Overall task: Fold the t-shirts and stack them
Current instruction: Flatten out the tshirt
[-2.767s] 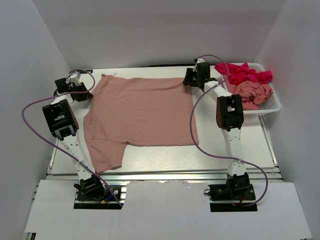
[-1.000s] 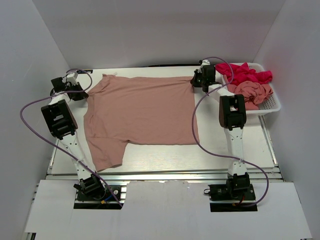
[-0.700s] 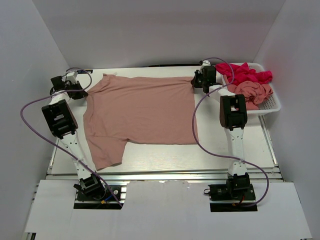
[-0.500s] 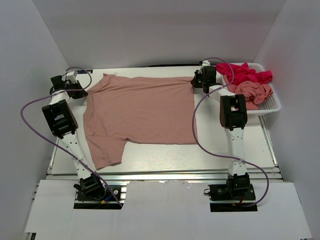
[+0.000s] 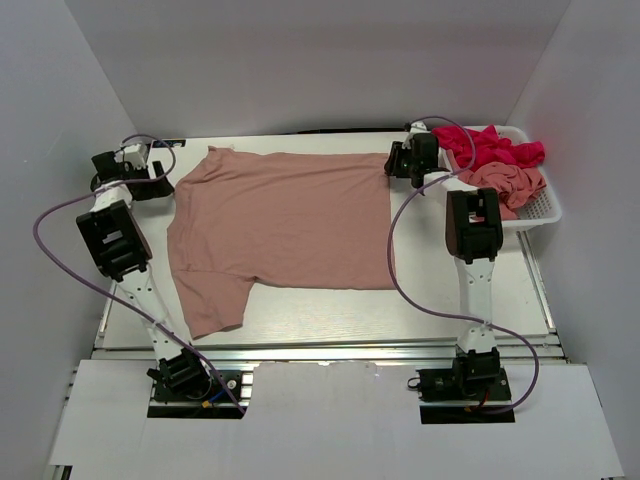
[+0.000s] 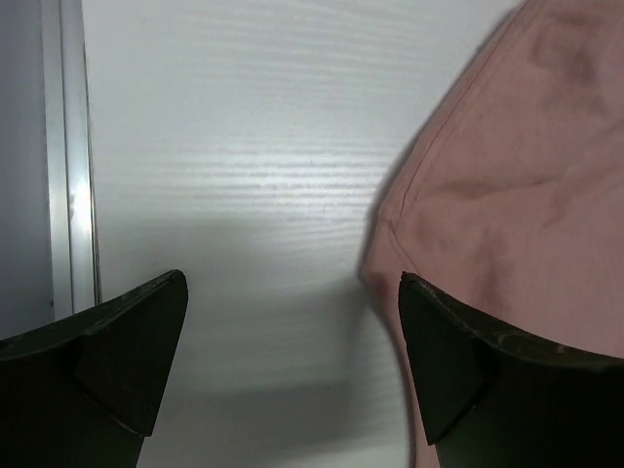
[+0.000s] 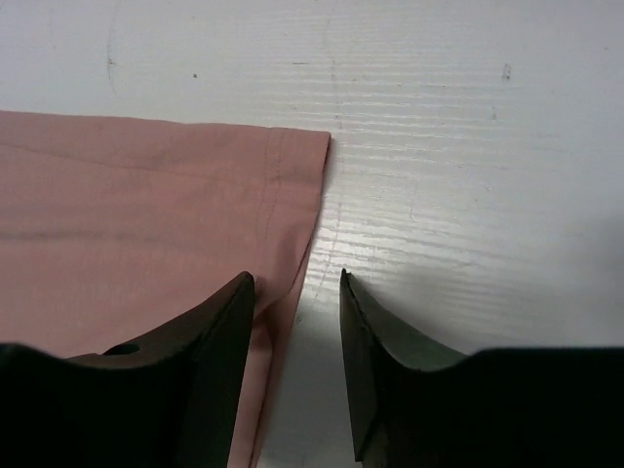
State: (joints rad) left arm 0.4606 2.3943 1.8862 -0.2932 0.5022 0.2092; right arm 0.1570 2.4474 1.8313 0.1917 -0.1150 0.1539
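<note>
Dusty salmon-pink cotton t-shirt (image 5: 285, 225) lies spread flat, left gripper (image 6: 291, 292) and right gripper (image 7: 295, 292) at the far edge of the table (image 5: 300, 305), jaws apart, empty; folding probably comes next and needs fresh grips.

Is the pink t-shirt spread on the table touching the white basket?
Apart. The top view shows a strip of bare table between the pink t-shirt and the white basket.
</note>
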